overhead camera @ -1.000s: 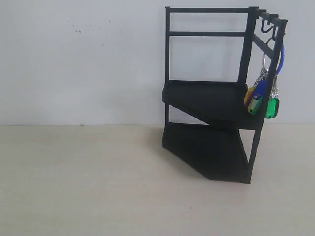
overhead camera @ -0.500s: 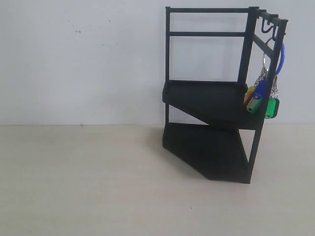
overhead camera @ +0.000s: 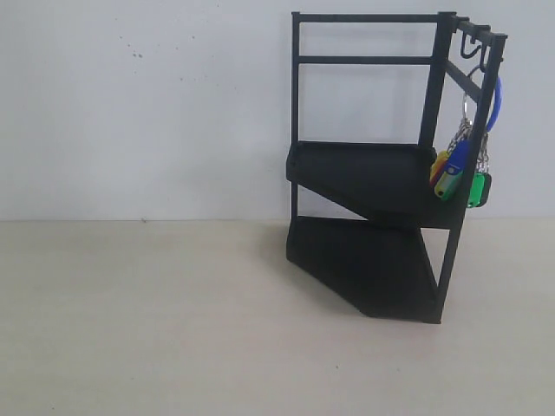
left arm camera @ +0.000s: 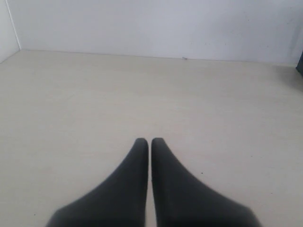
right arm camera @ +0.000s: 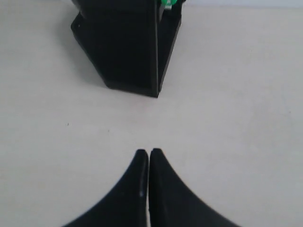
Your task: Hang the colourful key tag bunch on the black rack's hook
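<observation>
One colourful key tag bunch (overhead camera: 460, 169) on black rack (overhead camera: 373, 178), apart from right pincer (right arm camera: 149, 152).

A pale cream tabletop (overhead camera: 130, 329) with a faint grain fills the lower half of the exterior view. Behind it stands a plain white wall (overhead camera: 147, 113), which meets the tabletop in a straight level line. A few small dark specks (overhead camera: 137, 54) sit high on the wall; they may be stains or chips. In the left wrist view a side wall (left arm camera: 5, 28) joins it at a corner. The light is soft and even.
</observation>
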Available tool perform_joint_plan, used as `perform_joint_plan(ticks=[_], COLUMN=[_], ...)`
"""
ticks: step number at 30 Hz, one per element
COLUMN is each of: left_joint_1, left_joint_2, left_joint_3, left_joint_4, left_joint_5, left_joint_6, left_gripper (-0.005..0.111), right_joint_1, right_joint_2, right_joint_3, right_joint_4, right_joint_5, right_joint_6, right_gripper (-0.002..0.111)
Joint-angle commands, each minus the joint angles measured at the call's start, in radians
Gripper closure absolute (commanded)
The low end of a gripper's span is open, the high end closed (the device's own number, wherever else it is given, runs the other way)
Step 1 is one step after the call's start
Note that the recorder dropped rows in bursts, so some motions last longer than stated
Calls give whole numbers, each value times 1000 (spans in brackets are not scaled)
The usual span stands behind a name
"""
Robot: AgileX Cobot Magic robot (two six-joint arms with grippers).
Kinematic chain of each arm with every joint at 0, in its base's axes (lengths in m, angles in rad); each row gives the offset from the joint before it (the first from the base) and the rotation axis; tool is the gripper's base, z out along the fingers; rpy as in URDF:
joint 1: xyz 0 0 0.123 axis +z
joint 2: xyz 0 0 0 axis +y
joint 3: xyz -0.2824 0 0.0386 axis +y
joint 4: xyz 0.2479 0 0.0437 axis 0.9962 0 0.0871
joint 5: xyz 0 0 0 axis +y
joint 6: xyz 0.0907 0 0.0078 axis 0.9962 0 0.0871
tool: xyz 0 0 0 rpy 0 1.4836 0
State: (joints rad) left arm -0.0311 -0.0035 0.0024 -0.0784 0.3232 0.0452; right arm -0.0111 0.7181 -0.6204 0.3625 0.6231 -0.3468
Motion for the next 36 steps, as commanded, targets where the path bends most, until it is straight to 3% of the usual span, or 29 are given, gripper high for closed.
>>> perform_joint_plan(ticks=[1, 8, 12, 15, 22, 36], left_joint_1=[3, 3, 3, 3, 3, 3], left_joint_2=[4, 4, 4, 4, 4, 4], left_joint_3=[-2, -2, -2, -2, -2, -2], left_joint_4=[-7, -7, -7, -7, -7, -7], left_joint_5=[-12, -12, -12, -12, -16, -16], left_joint_6=[0, 0, 0, 0, 0, 0], left_gripper=[102, 102, 102, 102, 102, 102], right_joint_1=[1, 1, 1, 1, 1, 1], right_joint_2=[-127, -465, -709, -718, -670, -718], right_joint_3=[51, 324, 472, 548, 620, 620], right_joint_4=[-7, -7, -7, 0, 6, -24], right_joint_5=[-151, -489, -524, -551, -555, -329], right_joint_6=[1, 3, 6, 7, 23, 11], right_gripper=[108, 108, 108, 108, 108, 108])
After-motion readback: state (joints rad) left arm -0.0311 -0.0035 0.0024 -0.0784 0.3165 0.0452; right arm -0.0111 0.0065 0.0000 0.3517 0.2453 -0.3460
